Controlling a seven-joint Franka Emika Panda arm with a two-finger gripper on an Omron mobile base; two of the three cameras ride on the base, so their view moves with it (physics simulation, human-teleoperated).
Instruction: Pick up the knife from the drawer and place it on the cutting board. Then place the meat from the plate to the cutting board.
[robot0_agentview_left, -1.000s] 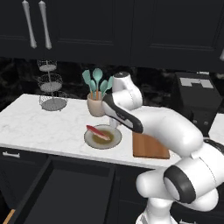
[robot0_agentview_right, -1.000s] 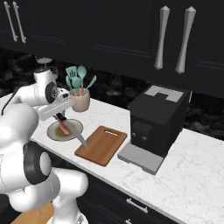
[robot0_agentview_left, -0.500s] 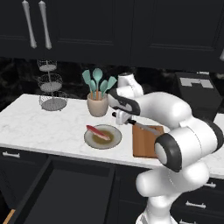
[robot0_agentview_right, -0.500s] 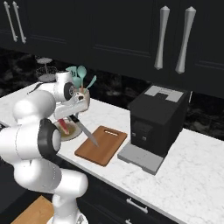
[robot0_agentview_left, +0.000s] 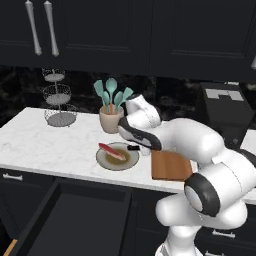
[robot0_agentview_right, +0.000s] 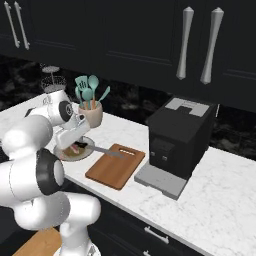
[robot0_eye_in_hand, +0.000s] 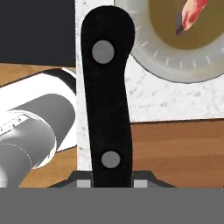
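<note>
White marble counter (robot0_agentview_left: 45, 142) against black stone backsplash, black upper cabinets (robot0_agentview_right: 125, 35) with long silver handles above. On counter: wire tiered rack (robot0_agentview_left: 56, 102) at far left, beige cup of teal utensils (robot0_agentview_left: 111, 119), round plate (robot0_agentview_left: 118, 159) with meat (robot0_agentview_left: 112, 151) lying across it, cutting board (robot0_agentview_right: 116, 165) just right of plate, black coffee machine (robot0_agentview_right: 182, 134) further right. Drawer (robot0_agentview_left: 75, 220) pulled open below counter, interior dark, contents not readable. Gripper (robot0_eye_in_hand: 107, 180) clamped on knife (robot0_eye_in_hand: 106, 96) at the handle's base; black handle with two silver rivets running up hand view, over counter between plate rim and board. In right base view, grey blade reaching out over board's far-left part; contact with board not discernible. Fingers mostly hidden by forearm in left base view; meat cut off at hand view's top edge.
</note>
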